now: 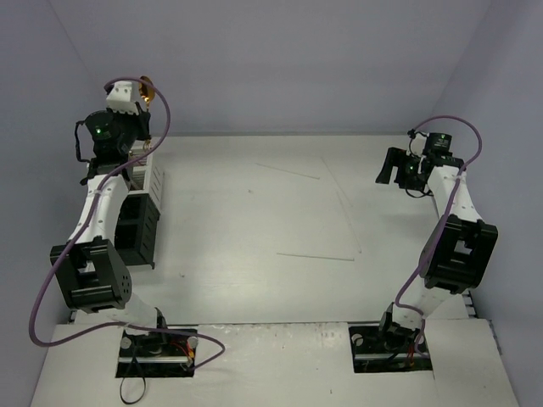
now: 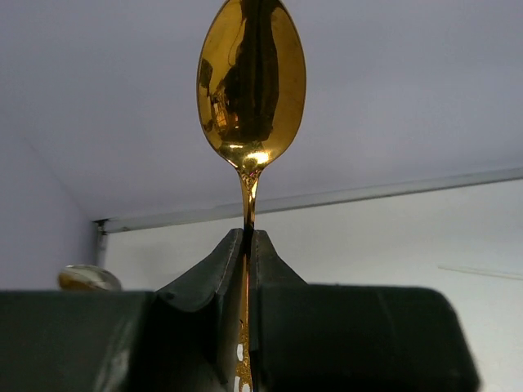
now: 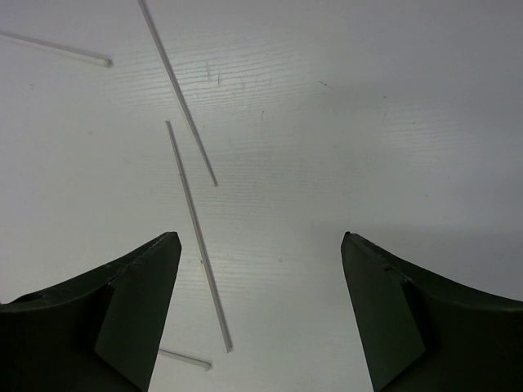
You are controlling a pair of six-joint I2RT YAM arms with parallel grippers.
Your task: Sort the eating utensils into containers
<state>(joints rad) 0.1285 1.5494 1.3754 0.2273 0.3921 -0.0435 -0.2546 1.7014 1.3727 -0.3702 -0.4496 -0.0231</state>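
At the far left of the table [image 1: 254, 220], the left gripper [image 2: 248, 245] pinches a gold spoon [image 2: 251, 82] by its handle, beside the containers [image 1: 151, 174]. Lower it straight into one before releasing. The right gripper [image 3: 257, 238] hangs open, empty, over thin sticks [image 3: 200, 245].

walls [image 1: 271, 59]: plain pale lavender, three sides | table [image 1: 254, 220]: white, matte, lightly scuffed | light: even, soft

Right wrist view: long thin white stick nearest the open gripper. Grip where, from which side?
Take the long thin white stick at mid-length, straight down from above, right gripper straddling its width. It lies flat on the white table, so no side gets under it; its middle sits apart from the neighbouring sticks.
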